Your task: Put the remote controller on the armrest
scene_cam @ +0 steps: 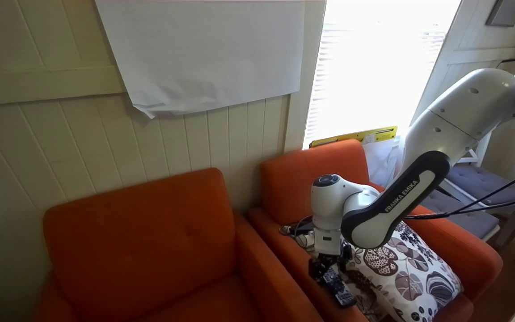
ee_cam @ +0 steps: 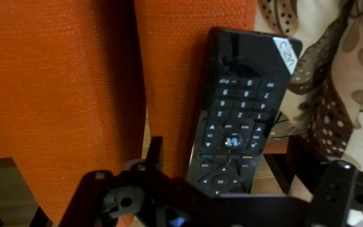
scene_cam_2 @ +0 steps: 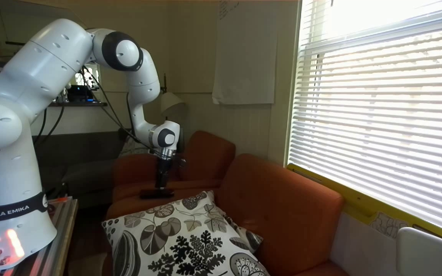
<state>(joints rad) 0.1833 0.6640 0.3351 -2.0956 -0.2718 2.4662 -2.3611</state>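
Orange armchair (scene_cam: pixel 291 185) stands just beside a matching armchair (scene_cam: pixel 139 223); the slot between them opens to wooden floor (ee_cam: pixel 2 186), so pushing that way risks a drop. Armrest (ee_cam: pixel 175 69): fabric runs on toward the top of the wrist view, leaving lengthwise room. Patterned pillow (scene_cam: pixel 409 264) lies along its inner edge. Gripper (ee_cam: pixel 225 146): released, fingers (ee_cam: pixel 156 154) spread wide, no contact seen. Remote controller (ee_cam: pixel 244 104): between those fingers, face up, appears to lie on the armrest, slanted, one long side crossing the inner edge; touching the pillow or not, cannot tell. Near end hidden by the gripper. Judgement: light, stiff plastic; glossy face probably slippery, woven fabric beneath should add friction. Best hold across the long sides near mid-length, squeezing gently. Any correction should go slightly away from the pillow.
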